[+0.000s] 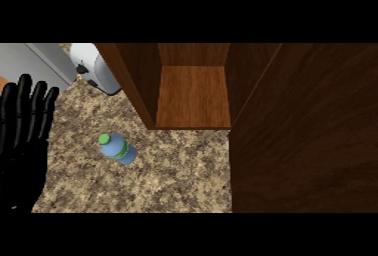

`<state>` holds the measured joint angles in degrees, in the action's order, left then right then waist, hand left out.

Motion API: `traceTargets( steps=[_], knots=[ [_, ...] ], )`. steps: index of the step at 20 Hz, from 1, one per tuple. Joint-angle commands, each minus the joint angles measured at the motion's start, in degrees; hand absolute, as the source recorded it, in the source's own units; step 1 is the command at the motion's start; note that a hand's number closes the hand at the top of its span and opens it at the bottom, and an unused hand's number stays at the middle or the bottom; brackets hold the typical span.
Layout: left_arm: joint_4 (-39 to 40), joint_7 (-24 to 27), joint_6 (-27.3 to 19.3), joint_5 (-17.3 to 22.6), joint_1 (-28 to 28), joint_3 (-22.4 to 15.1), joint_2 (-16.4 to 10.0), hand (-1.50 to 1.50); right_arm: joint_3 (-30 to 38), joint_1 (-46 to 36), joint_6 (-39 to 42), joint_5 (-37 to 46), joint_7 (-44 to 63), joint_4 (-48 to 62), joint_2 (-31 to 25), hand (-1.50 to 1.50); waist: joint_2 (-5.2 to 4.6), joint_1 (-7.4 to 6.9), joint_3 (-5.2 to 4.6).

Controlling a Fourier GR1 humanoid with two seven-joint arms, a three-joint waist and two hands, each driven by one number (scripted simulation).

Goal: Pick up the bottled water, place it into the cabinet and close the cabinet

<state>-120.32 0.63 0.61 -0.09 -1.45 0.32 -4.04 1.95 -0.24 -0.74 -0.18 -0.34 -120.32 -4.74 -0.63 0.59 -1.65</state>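
Mottled brown stone counter (148, 185) across the lower left of the head view. Standing on it, out in the open: the bottled water (117, 148), blue with a green cap, seemingly upright, touched by nothing. Just beyond it and to the right: the cabinet (193, 95), wooden, open, with a lighter shelf board showing inside. Swung out along the right side: the cabinet door (303, 130), a broad dark slab. Further back on the left: a grey-and-white appliance (100, 75), close against the cabinet's side wall. At the left edge: the left hand (21, 150), resting, fingers straight and pointing up, only slightly apart, holding nothing, near the bottle but apart from it. No sign of the right hand anywhere.

Not yet grasped, so seemingly at the very start of the job.

Likely trouble from here:
- Tall, narrow and round, so probably easy to tip or send rolling if nudged by a fingertip rather than wrapped round the body.
- Apt to catch on the cabinet's left wall or front lip if carried in too low or off-centre.
- Once inside, best set well back. Left near the front edge, liable to be struck by the closing door.
- Hard to judge any lean in the bottle from so steeply above.
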Motion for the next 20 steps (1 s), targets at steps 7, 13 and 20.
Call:
traceTargets(
  steps=[7,13,20],
  knots=[
    [9.19,-2.54,25.58,28.40,0.34,-1.64,-8.83,-1.50,-8.34,2.97,7.76,-3.92,3.62,-3.61,-1.33,-1.50,0.21,0.42,1.38],
    [10.64,-10.19,33.74,49.23,2.84,7.05,-19.61,-1.50,-10.20,14.26,10.64,-8.12,7.06,-14.81,-3.01,-1.50,0.98,0.19,1.66],
    [13.27,-17.35,36.15,60.91,1.10,12.75,-27.98,-1.50,-18.63,12.44,6.42,-0.60,12.73,-18.84,0.87,-1.50,0.73,-0.57,1.65]
  ],
)
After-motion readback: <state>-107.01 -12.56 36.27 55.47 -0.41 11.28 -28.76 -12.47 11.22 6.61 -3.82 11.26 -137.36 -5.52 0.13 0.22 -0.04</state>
